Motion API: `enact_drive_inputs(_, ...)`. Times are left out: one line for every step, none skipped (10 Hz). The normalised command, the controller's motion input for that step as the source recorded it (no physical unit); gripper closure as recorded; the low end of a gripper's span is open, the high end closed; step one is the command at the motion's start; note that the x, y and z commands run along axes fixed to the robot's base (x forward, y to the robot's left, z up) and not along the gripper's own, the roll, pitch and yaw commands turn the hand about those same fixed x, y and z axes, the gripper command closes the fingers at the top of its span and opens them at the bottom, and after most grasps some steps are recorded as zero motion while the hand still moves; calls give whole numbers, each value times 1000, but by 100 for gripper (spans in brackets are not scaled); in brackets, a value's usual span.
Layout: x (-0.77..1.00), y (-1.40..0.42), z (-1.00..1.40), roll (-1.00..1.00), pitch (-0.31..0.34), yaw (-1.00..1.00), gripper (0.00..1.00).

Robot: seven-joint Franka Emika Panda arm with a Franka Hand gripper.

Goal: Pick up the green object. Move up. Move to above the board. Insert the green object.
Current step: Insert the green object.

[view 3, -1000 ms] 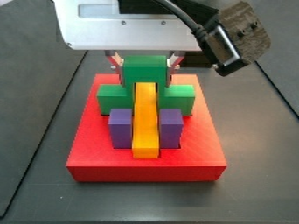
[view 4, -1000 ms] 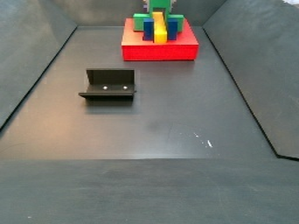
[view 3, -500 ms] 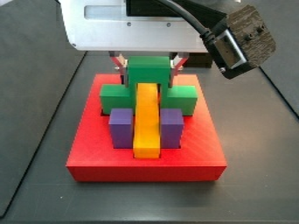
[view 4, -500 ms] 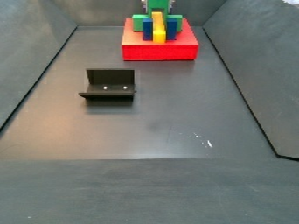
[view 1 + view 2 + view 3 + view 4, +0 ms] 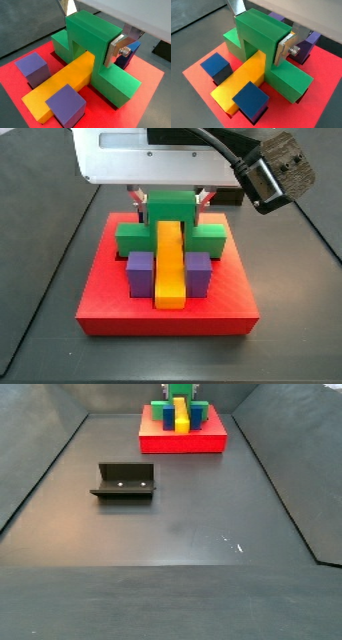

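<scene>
The green object (image 5: 170, 214) stands on the red board (image 5: 167, 318), its taller centre block straddling the middle of the yellow bar (image 5: 167, 268), its side blocks low on the board. My gripper (image 5: 168, 198) is directly above it, shut on the centre block. In both wrist views a silver finger (image 5: 115, 49) (image 5: 284, 47) lies flat against the green side; the opposite finger is mostly hidden behind the block. The green object (image 5: 93, 35) (image 5: 261, 35) fills both wrist views, over the yellow bar (image 5: 63, 82) (image 5: 244, 80). In a side view the board (image 5: 183, 442) sits at the far end.
Two purple blocks (image 5: 138, 273) (image 5: 197, 273) flank the yellow bar. Blue blocks (image 5: 216, 65) (image 5: 252, 97) show on the bar's other side in a wrist view. The dark fixture (image 5: 123, 482) stands on the grey floor left of centre. Dark walls enclose the floor.
</scene>
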Motion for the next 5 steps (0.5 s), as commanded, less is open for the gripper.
enact_drive_inputs(-46, -211, 0, 0, -31, 0, 100)
enact_drive_inputs(0, -29, 0, 0, -33, 0, 100)
enact_drive_inputs(0, 0, 0, -6, 0, 0, 100)
enact_drive_inputs(0, 17, -23, -6, 0, 0, 100)
enact_drive_inputs(-11, 80, -71, -66, 0, 17, 100)
